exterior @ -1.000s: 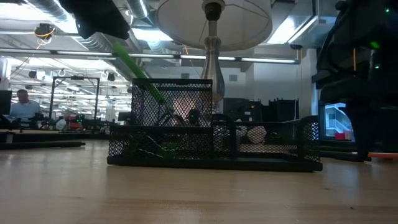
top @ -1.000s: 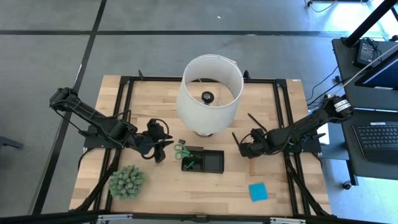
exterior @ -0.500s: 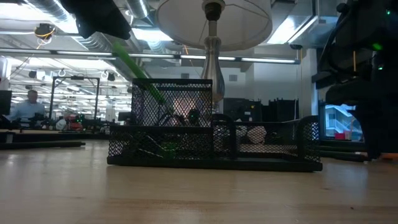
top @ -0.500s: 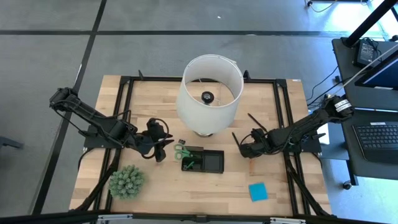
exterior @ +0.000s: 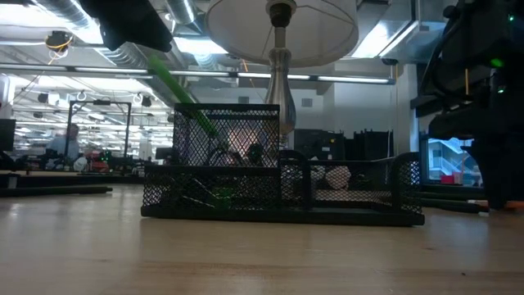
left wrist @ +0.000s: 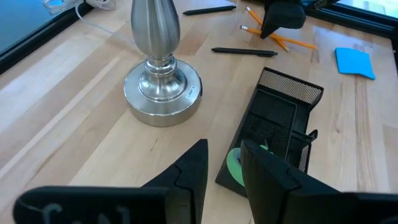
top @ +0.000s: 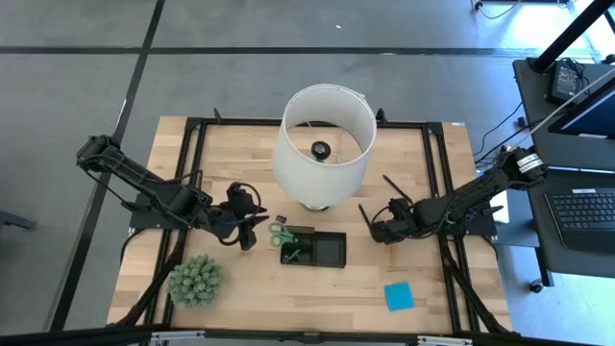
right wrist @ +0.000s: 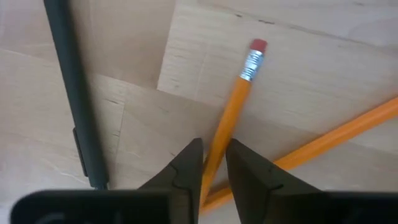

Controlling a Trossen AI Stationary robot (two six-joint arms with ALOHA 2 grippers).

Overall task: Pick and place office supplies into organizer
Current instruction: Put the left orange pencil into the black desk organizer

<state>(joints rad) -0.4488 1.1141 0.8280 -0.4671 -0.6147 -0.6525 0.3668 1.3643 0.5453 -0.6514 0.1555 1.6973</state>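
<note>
Pencil-grasping is the step in hand: the right gripper (right wrist: 211,168), well to the right of the organizer (top: 313,248), has its fingers nearly together on an orange pencil (right wrist: 231,118) that crosses a second orange pencil (right wrist: 323,144); lifting straight up should keep the second one and the dark pen (right wrist: 73,99) beside it undisturbed. The left gripper (left wrist: 222,167) waits just left of the organizer, slightly open and empty, with green scissors (left wrist: 235,167) whose handles show beyond its fingers. The wooden table (top: 250,288) also holds a lamp (top: 325,144) behind the organizer; beyond lies an open office.
</note>
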